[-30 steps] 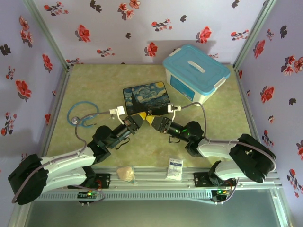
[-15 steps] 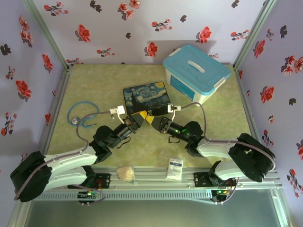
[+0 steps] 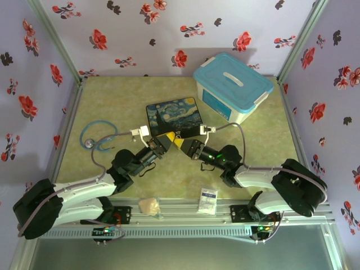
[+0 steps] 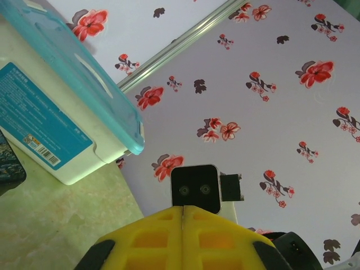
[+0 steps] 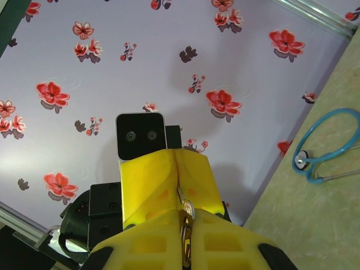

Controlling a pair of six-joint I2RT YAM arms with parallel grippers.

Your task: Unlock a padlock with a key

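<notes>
Yellow fingers meet tip to tip over the middle of the olive table: the left gripper reaches in from the near left and the right gripper from the near right, the two nearly touching just on the near side of a painted tin. In the right wrist view the right jaws are pressed together on a small metal piece with a silver top and a brass-gold glint below, which looks like the padlock; it sits in the seam between the fingers, right at the left gripper's tips. The left wrist view shows the left jaws fully closed, seam to seam. Whether the key is pinched between them cannot be told, as nothing can be made out along that seam. A white box with a blue lid stands in the far right corner, and a blue stethoscope lies by the left edge. At the near edge rest a white packet and a pale crumpled lump, well apart from both grippers.
</notes>
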